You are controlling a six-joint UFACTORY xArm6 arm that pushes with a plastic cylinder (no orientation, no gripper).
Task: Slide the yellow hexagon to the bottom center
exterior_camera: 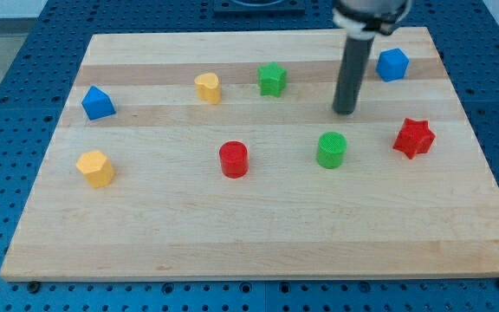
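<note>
Finding: the yellow hexagon (95,168) lies near the worktop's (258,243) left edge in the view, at about mid height, below the blue block (98,103) and well apart from the red cylinder (233,160) to its right. It is nowhere near the bottom centre, so the task appears not yet begun on the block itself; the step in hand is judged to be the approach. My tip (345,111) stands far from the yellow hexagon, up and well to its right, beyond the red cylinder and above the green cylinder (331,150), touching no block. There are no jaws on this rig, only the bare rod, so nothing is grasped and no jaw state applies. Other items noted relative to the hexagon: a yellow heart-like block (208,88) and a green star-like block (272,79) up and to the right, a second blue block (392,64) and a red star-like block (414,138) far right. Next move, in my judgement: bring the tip across to the hexagon's upper-left side, passing clear of the red cylinder and the yellow heart-like block, then push down and rightward toward the bottom centre. Risk: an off-centre contact may spin the hexagon aside.
</note>
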